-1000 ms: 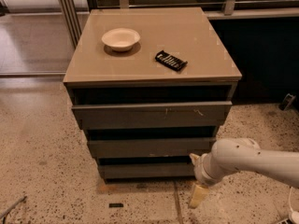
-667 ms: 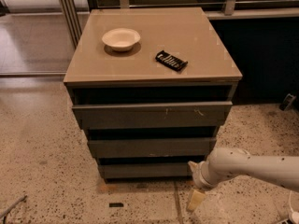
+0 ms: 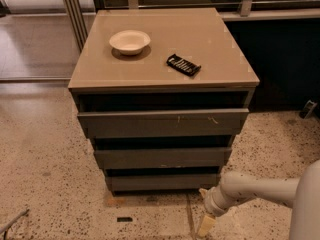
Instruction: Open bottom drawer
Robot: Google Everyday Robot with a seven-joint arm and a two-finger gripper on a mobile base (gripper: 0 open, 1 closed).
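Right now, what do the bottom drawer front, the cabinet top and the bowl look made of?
Bottom drawer: likely painted or laminated board, matte dark grey, flat, no grain. Cabinet top: smooth tan laminate or glass, faint sheen. Bowl: cream, smooth, ceramic or plastic, can't tell. The gripper hangs low by the floor, just off that drawer's corner.

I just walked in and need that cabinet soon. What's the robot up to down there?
A one-arm robot is working at the grey three-drawer cabinet. Its gripper hangs low near the floor, just off the right front corner of the bottom drawer, apparently not touching it. That drawer does not look pulled out yet. A white bowl and a small black object sit on top.
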